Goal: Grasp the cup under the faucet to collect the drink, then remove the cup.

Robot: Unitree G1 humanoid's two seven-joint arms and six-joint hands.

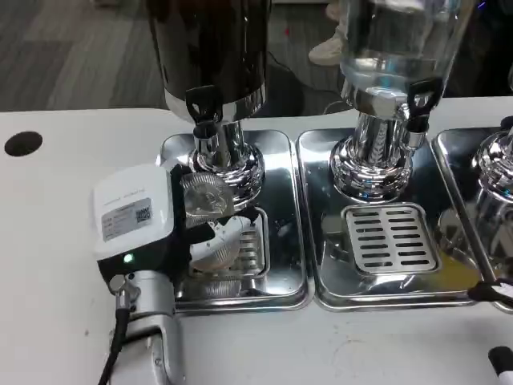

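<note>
White casing marks the back of the left hand, whose fingers are wrapped round a clear plastic cup and hold it. The cup is kept directly beneath the black-handled faucet of the dark dispenser, just to the right of the hand's back, with its long axis seemingly tipped from upright, though glare from the chrome makes this hard to judge. Below the faucet, a steel drip tray is seen with its grille partly covered by the fingers. Of the right hand, only dark fingertips are visible at the frame's edge, far right of the faucet; whether it is spread or curled cannot be told. The left hand is plainly the nearer. One cup is counted, three dispensers, three trays, all carried on the white desk.
</note>
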